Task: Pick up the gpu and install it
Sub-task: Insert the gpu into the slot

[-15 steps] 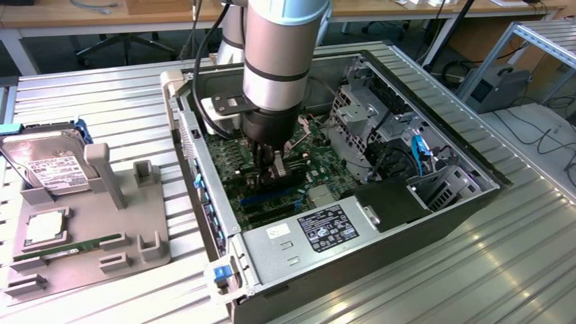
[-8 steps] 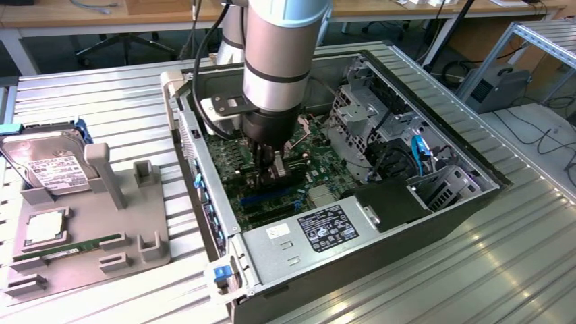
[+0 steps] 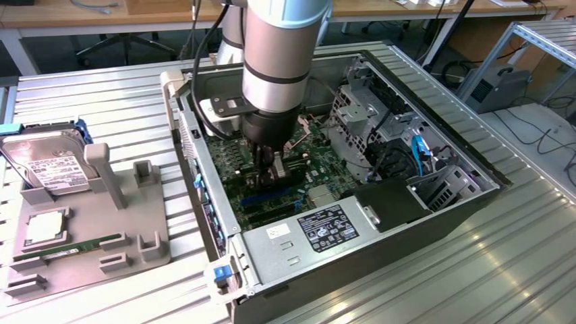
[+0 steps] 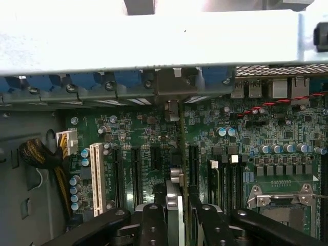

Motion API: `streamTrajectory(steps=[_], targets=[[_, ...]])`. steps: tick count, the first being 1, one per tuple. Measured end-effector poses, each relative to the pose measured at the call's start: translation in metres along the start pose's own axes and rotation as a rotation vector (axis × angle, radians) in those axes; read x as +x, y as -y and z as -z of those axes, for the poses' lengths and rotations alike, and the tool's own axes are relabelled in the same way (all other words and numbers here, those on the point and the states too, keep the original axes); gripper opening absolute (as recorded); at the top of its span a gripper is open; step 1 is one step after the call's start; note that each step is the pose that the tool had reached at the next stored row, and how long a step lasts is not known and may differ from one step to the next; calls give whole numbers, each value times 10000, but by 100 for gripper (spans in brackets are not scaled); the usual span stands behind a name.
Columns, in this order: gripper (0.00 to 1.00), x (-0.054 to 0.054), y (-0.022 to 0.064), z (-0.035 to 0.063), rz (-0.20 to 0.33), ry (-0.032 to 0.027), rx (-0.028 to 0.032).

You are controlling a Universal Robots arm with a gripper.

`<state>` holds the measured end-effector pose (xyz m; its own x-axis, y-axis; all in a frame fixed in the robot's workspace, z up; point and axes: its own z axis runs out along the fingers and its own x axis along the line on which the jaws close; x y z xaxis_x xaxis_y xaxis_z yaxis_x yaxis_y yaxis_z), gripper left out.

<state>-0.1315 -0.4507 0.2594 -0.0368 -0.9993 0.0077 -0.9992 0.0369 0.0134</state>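
My gripper [image 3: 268, 177] is lowered inside the open computer case [image 3: 450, 202], just above the green motherboard [image 3: 311, 152]. It is shut on the gpu [image 4: 174, 192], which I see edge-on as a thin upright card between the two black fingers [image 4: 154, 223]. The card's far end reaches toward the case's rear wall, where a silver bracket piece [image 4: 172, 110] sits at the slot openings. The card hangs over the row of black expansion slots [image 4: 137, 174], between them and another black slot [image 4: 193, 164]. Whether it touches a slot I cannot tell.
A white slot [image 4: 96, 177] and a yellow-black cable bundle [image 4: 38, 154] lie to one side, the CPU socket [image 4: 282, 197] to the other. Outside the case, a grey fixture [image 3: 90, 229] holds a hard drive [image 3: 50, 169] and a green memory stick [image 3: 67, 248]. The power supply [image 3: 315, 233] fills the case's near end.
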Motion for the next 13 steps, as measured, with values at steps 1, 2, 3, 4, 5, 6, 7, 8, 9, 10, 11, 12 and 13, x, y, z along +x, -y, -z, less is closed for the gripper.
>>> streamTrajectory(steps=[1,2,3,4,5,6,7,8,9,10,11,12,13], targets=[[27,1,-1,0,1,1,1],[27,2,-2,0,1,1,1],[27,1,-3,0,1,0,1],[27,2,-3,0,1,-1,0],[27,2,-4,0,0,-13,1],[27,2,-4,-1,-1,-45,2],[27,2,-4,-1,-2,-79,4],[27,2,-4,-1,-2,-89,4],[27,2,-3,1,-1,-92,2],[27,1,-4,0,-2,-92,3],[27,1,-4,0,-2,-90,3],[27,0,-4,0,-2,-89,3],[27,-1,-4,0,-2,-88,3]])
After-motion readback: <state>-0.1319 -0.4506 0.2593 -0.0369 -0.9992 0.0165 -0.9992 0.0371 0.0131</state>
